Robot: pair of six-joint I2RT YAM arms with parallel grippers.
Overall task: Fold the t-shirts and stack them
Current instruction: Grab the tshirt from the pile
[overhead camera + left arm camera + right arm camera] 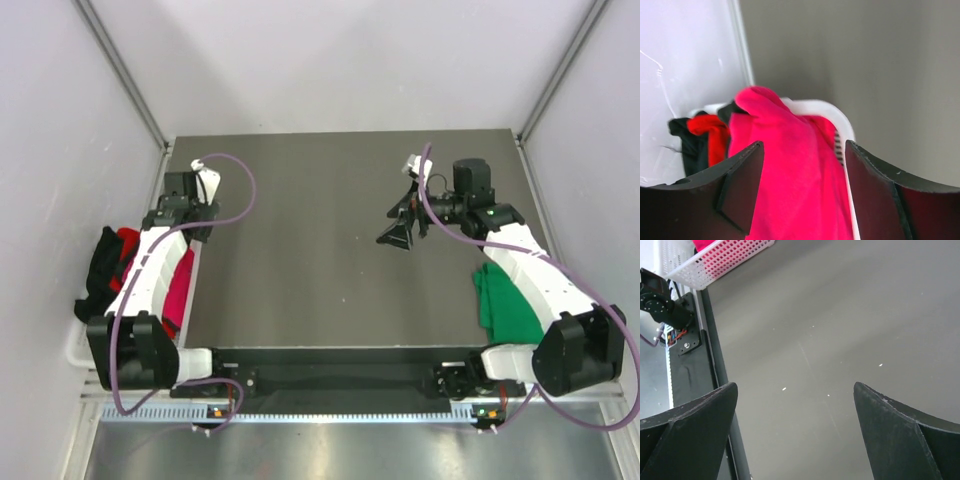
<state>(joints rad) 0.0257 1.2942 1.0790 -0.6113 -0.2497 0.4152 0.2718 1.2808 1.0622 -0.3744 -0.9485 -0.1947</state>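
A crimson-pink t-shirt (790,165) lies heaped in a white basket (826,107) at the table's left edge, its cloth reaching the rim. Beside it in the basket are a red t-shirt (712,131) and a black one (686,142). My left gripper (802,146) hangs open just above the pink shirt, a finger on either side and nothing pinched. A dark green t-shirt (505,300) lies at the table's right edge, partly under my right arm. My right gripper (402,222) stands wide open over bare table (840,330), holding nothing.
The basket (76,342) sits off the table's left side against the white wall, and the pink shirt (180,285) shows next to my left arm (150,270). White walls close in the left, right and back. A black rail (715,370) runs along the near edge.
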